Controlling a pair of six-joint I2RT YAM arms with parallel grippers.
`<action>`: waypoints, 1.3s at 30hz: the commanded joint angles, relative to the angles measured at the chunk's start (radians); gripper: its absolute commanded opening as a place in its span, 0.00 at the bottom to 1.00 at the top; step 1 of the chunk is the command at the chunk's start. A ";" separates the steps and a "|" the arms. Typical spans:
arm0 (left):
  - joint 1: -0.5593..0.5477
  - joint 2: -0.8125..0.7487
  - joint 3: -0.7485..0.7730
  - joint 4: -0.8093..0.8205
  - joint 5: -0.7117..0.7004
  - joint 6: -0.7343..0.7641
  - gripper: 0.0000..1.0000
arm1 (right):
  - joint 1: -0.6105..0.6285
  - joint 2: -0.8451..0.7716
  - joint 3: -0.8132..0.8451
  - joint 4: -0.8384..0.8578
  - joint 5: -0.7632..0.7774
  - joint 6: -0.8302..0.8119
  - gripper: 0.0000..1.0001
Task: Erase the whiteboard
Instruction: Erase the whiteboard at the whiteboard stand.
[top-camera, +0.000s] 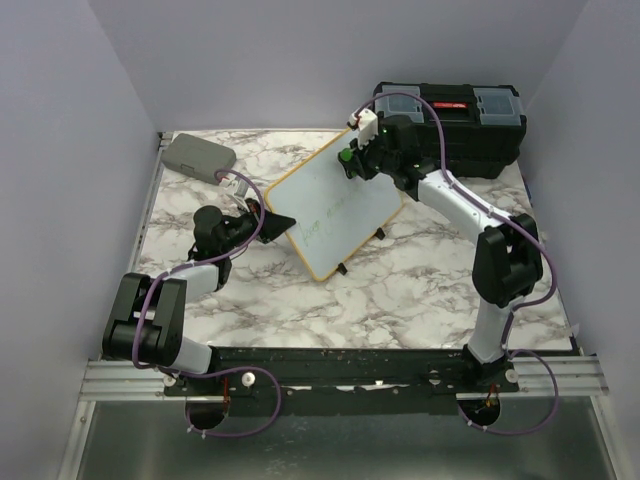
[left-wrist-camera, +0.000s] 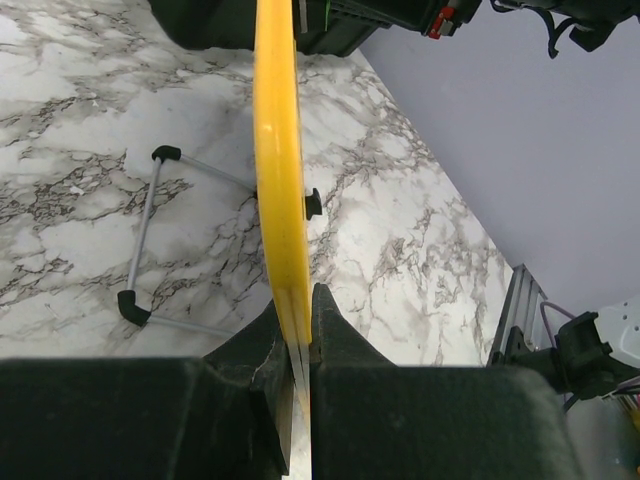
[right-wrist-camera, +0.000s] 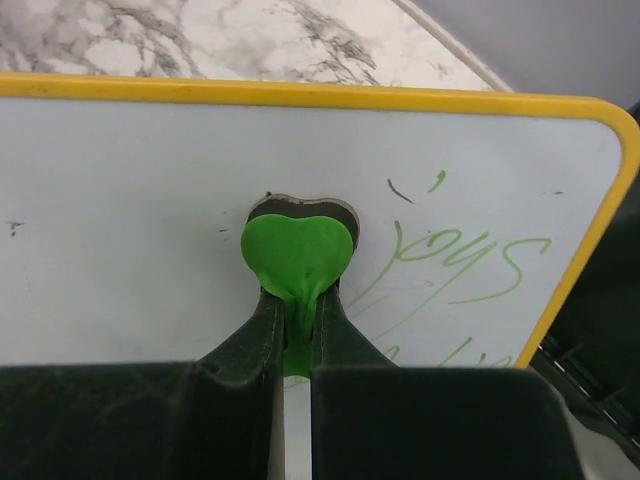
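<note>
The left hand (left-wrist-camera: 297, 312) is clamped shut on the yellow frame edge of the whiteboard (top-camera: 335, 215). The board stands tilted at the middle of the tabletop (top-camera: 400, 290). The right hand (right-wrist-camera: 298, 305) is closed on a green heart-shaped eraser (right-wrist-camera: 297, 250), which lies against the board face beside green handwriting (right-wrist-camera: 450, 270). A black toolbox (top-camera: 470, 125) sits behind.
</note>
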 joint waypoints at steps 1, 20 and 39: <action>-0.023 0.006 0.015 0.007 0.105 0.053 0.00 | -0.005 0.032 0.025 -0.119 -0.255 -0.089 0.01; -0.023 -0.001 0.012 0.001 0.117 0.053 0.00 | -0.009 0.084 0.110 -0.080 0.019 0.004 0.01; -0.023 -0.003 0.011 -0.004 0.115 0.057 0.00 | -0.011 0.088 0.104 -0.072 -0.110 -0.038 0.01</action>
